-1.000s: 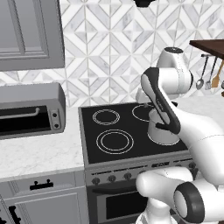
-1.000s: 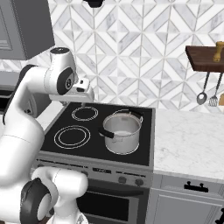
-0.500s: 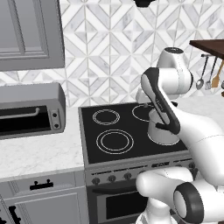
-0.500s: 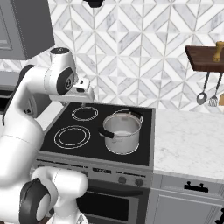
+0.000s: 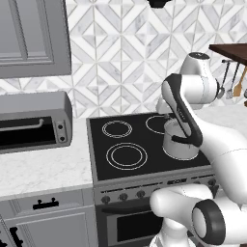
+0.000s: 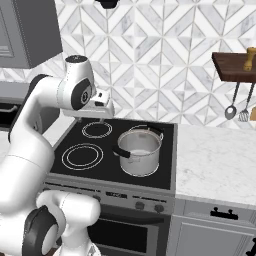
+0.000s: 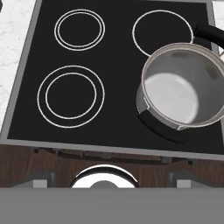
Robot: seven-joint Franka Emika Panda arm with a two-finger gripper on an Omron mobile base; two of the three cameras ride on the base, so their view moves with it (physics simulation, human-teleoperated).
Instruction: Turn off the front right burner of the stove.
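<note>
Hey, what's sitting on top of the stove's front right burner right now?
A steel pot with black handles sits there, empty inside. It covers the front right burner's ring on the stove, so the ring itself cannot be seen.

The stove [image 6: 150, 192] is grey steel with a black glass top ringed in thin white circles. A shiny silver pot [image 7: 183, 87] has black handles. The countertop [image 6: 215, 165] is white marble; the wall tiles [image 6: 160, 55] form grey-white diamonds.

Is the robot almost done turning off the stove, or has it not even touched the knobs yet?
Nothing looks done yet. The gripper hovers high above the stove, far from the knobs on the front. A pot sits on the front right burner. Left: reach down and turn its knob.
</note>
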